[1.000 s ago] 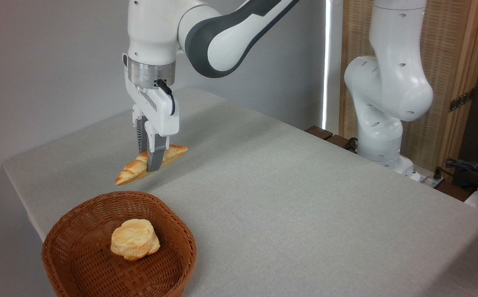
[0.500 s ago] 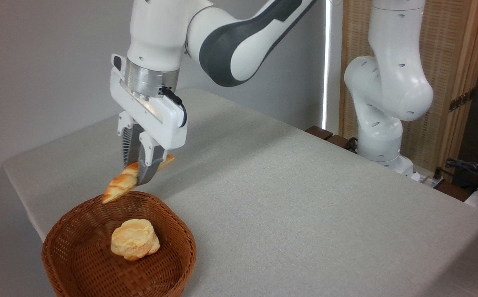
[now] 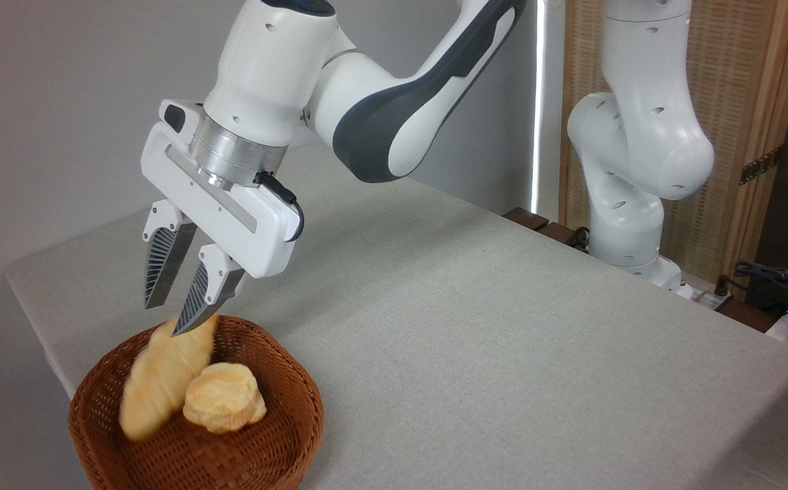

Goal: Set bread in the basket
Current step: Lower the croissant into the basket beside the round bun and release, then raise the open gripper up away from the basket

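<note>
Bread (image 3: 160, 381), long and golden, shows blurred inside the wicker basket (image 3: 285, 435) at the near left corner of the bench (image 3: 503, 340); it slants from low at the basket's left wall up toward the far rim, and its right flank is against or just beside a short round pale bun (image 3: 225, 405) that sits in the basket's middle. Whether the loaf already rests on the weave cannot be told through the blur. Right above its upper end hangs the gripper (image 3: 175, 320), tilted, its ribbed jaws spread apart and holding nothing; the right fingertip (image 3: 193, 320) overlaps the loaf's top end in this view. Behind, the white and grey arm (image 3: 394, 102) reaches back to its base (image 3: 632, 224) at the bench's far right edge, before a reed screen (image 3: 741, 102).
</note>
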